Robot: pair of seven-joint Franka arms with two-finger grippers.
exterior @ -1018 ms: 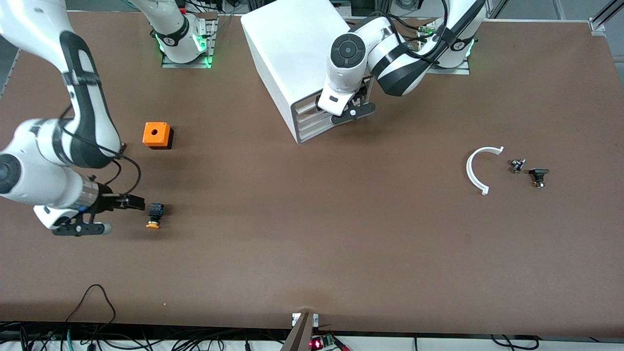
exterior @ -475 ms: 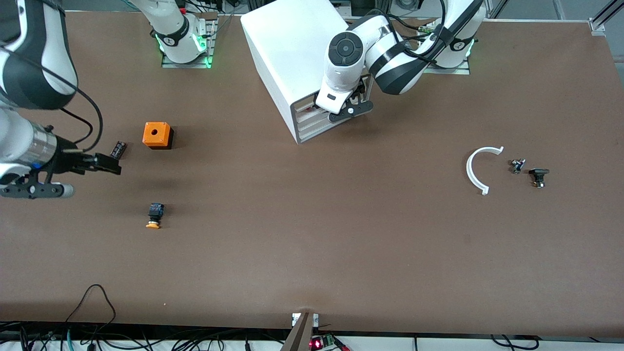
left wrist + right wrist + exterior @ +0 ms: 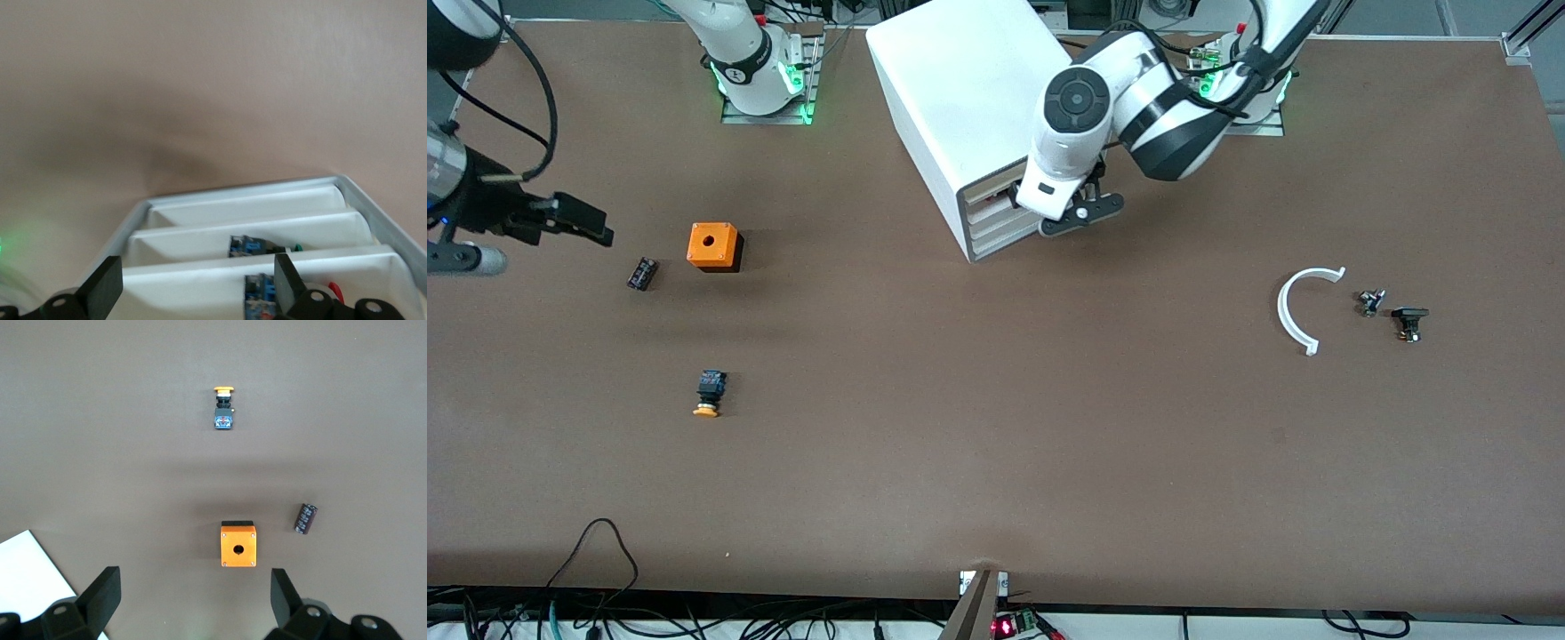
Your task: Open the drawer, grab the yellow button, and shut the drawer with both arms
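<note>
Down on the bare table (image 3: pixel 996 444), the button (image 3: pixel 709 394) lies on its side toward the right arm's end, its orange cap pointing at the front camera and its black and blue body just farther off; nothing touches it. It also shows in the right wrist view (image 3: pixel 223 407), well apart from the orange cube (image 3: pixel 713 245) with a hole in its top, which sits farther from the front camera than the button. Just beside the cube, toward the right arm's end, lies a small flat black part (image 3: pixel 641 273). High over that end of the table hangs the right gripper (image 3: pixel 534 233), its fingers (image 3: pixel 100 595) spread wide and empty. At the white cabinet (image 3: pixel 960 98), the left gripper (image 3: pixel 1069 216) is up against the drawer fronts, its fingers (image 3: pixel 103 288) wide apart and gripping nothing. Its wrist view looks down on the stacked drawers (image 3: pixel 253 230), where small blue parts show in the gaps between them; whether any drawer is fully shut I cannot tell. Toward the left arm's end lie a white curved strip (image 3: pixel 1294 311) and, beside it, two small dark parts (image 3: pixel 1392 313), well apart from both grippers.
</note>
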